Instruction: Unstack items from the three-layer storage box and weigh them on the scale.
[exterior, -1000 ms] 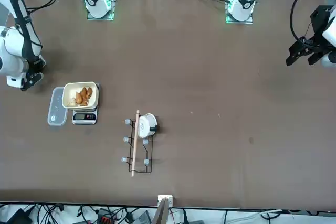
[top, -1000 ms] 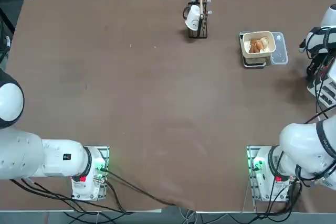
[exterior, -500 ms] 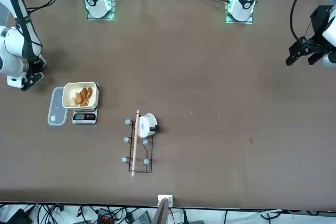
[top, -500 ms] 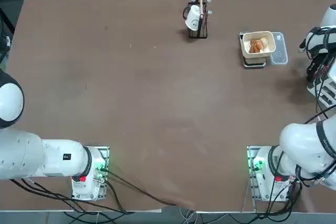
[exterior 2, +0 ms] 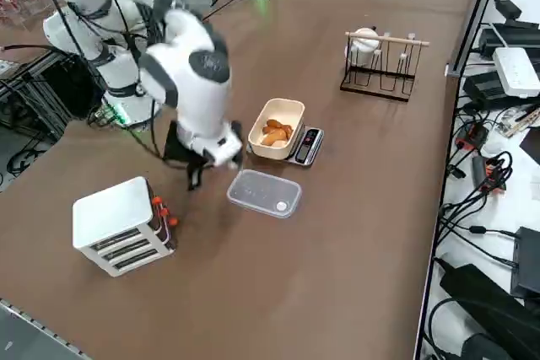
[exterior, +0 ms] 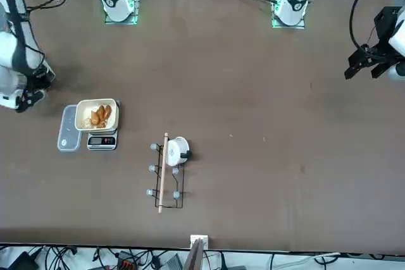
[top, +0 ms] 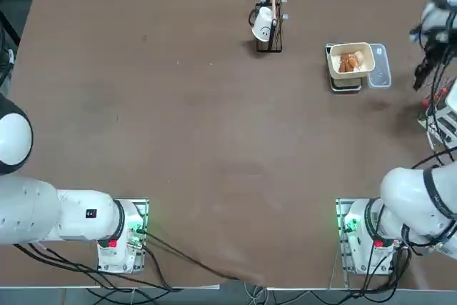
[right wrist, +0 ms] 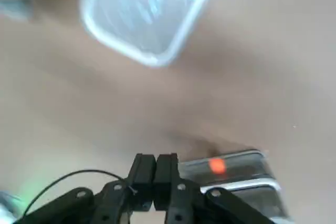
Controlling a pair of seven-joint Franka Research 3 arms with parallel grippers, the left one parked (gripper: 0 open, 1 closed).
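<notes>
In the cream bowl (exterior 2: 278,128), reddish-brown items (exterior 2: 273,134).

White arm (exterior 2: 190,73) over table, storage box (exterior 2: 118,223) near, rolls (exterior 2: 274,134) in bowl (exterior 2: 278,115), seemingly on scale (exterior 2: 307,146).

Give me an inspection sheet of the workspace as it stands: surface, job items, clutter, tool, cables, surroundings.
Surface: brown table, bare in the middle.
Job's things: items heaped in the cream bowl on the scale; storage box near the table's corner, drawers in.
Clutter: clear panel beside the scale; black wire rack holding a white cup.
Grippers: right tool shut, empty, between box and panel.
Cables: bundles past the table's edges.
Surroundings: equipment off-table.
</notes>
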